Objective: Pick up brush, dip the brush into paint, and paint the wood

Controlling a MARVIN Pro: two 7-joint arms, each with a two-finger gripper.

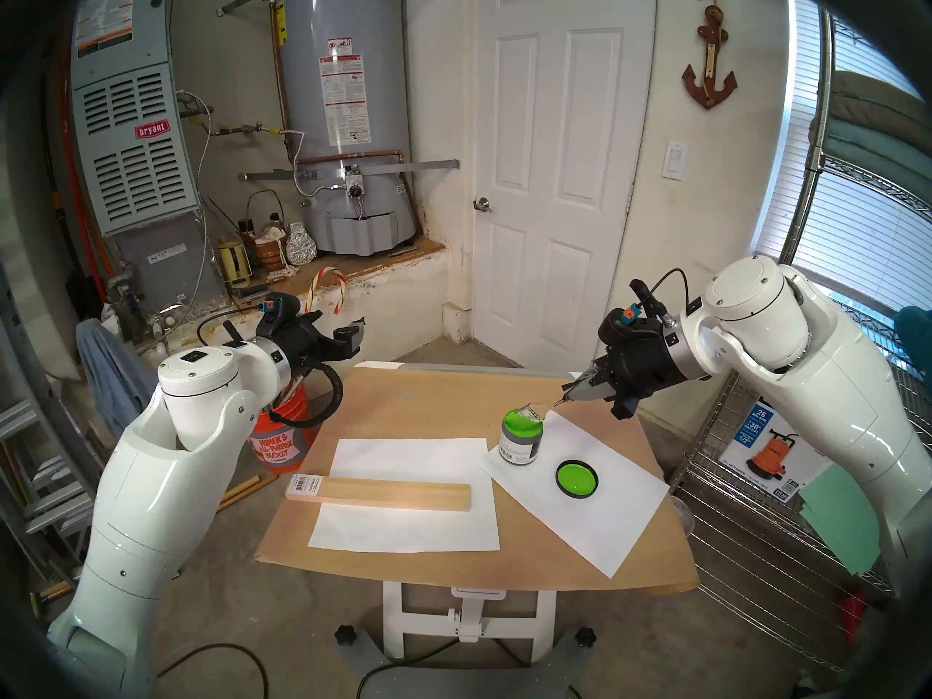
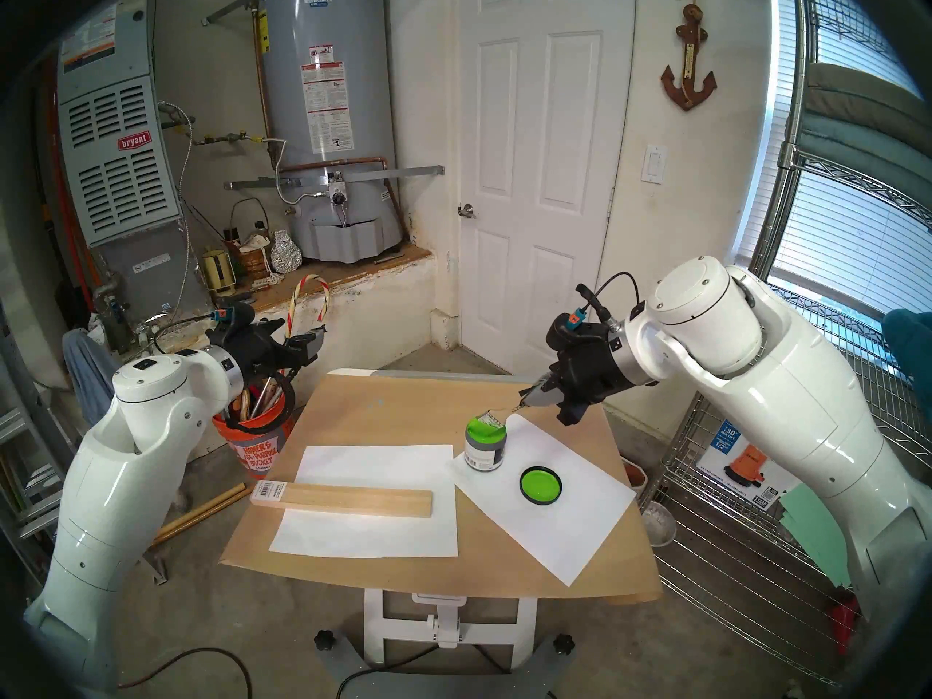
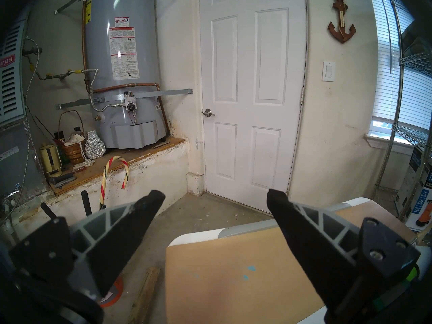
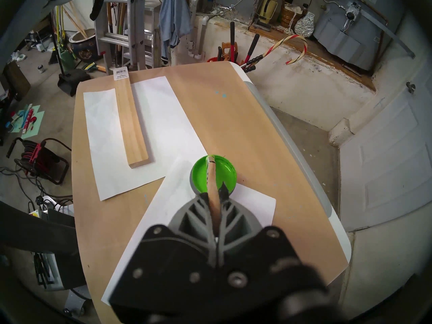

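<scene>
Looks like a home garage or utility room. Tall grey water heater (image 1: 343,113) at 12 o'clock, grey Bryant furnace (image 1: 133,143) at 10, bare concrete floor (image 1: 630,647).

Orange bucket of tools (image 1: 282,440) sits at 9, chrome wire shelving (image 1: 756,506) at 3.

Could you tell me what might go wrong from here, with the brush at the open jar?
1. The brush may drip paint on the way to the unpainted wood.
2. Its tip sits at the rim of the jar; dragging sideways could tip it.
3. The right tool holds only the handle's end, so the brush may twist.
</scene>
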